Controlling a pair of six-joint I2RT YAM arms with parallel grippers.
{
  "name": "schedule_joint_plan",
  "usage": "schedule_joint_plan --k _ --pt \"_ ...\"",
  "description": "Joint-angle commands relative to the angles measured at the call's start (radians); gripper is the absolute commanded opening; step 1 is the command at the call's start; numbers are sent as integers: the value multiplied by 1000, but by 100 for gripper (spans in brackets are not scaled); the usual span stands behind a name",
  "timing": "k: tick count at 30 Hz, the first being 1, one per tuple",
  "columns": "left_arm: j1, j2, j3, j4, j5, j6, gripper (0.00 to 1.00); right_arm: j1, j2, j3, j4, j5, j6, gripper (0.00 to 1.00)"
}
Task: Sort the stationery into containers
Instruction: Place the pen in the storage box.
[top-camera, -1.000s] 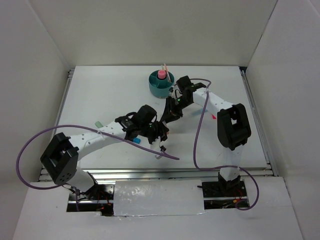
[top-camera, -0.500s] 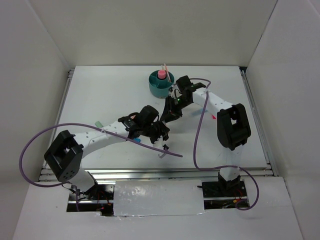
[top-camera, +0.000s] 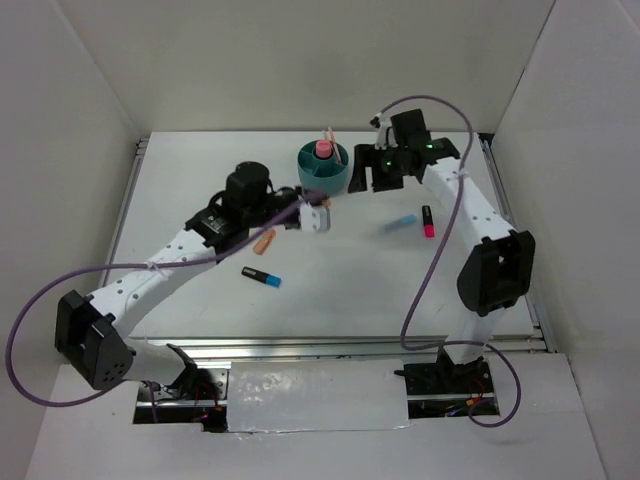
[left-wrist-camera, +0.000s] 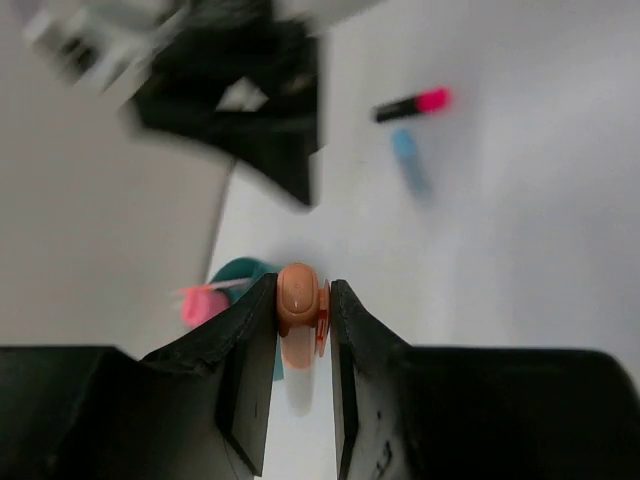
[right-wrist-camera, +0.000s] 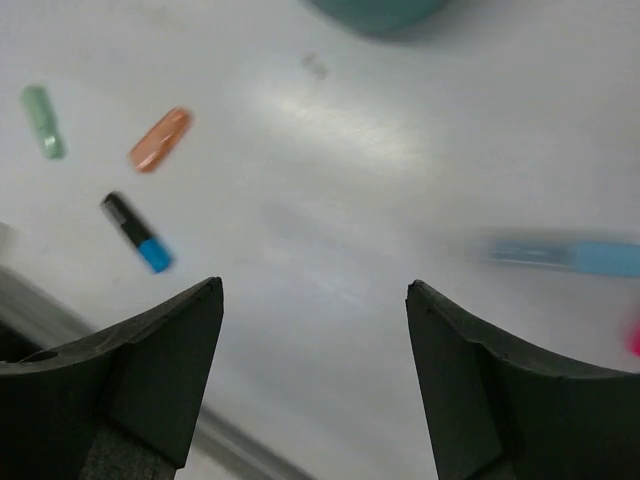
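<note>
Left end effector (left-wrist-camera: 301, 292) pinches an orange stub (left-wrist-camera: 297, 303) near the teal cup (left-wrist-camera: 236, 272).

Robot lab test cell, plain white enclosure walls (top-camera: 300, 60), white table (top-camera: 330, 290), purple cabling (top-camera: 432, 97)

The teal cup (top-camera: 322, 185) has the right gripper (right-wrist-camera: 312, 290) just beside its right wall and the left gripper (left-wrist-camera: 303, 290) near its front; its left and far sides stand free. A blue pen (top-camera: 402, 221) and a pink marker (top-camera: 428, 222) lie further right
</note>
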Motion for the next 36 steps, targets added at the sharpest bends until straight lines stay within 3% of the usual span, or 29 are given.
schedule_joint_plan --k 1,5,8,10,11,12,15,24,36 --pt "112 1 76 298 -50 -566 0 -77 -165 -53 32 295 -221 80" --pt "278 142 269 338 -85 -825 0 -234 -180 17 -12 239 -233 81" --pt "375 282 397 419 -26 -992 0 -339 -184 126 -65 125 -227 81" --pt "421 371 389 552 48 -1118 0 -352 -179 203 -115 114 -244 81" --pt "466 429 376 760 68 -1184 0 -348 -174 225 -130 126 -248 81" --pt "483 464 407 842 111 -1259 0 -343 -176 248 -153 137 -252 81" --pt "512 607 519 900 146 -1345 0 -320 -205 223 -154 179 -252 81" --pt "509 859 742 1039 134 -1405 0 -225 -276 62 -134 306 -285 81" --pt "471 1032 843 1019 218 -1309 0 -223 -248 45 -125 358 -291 81"
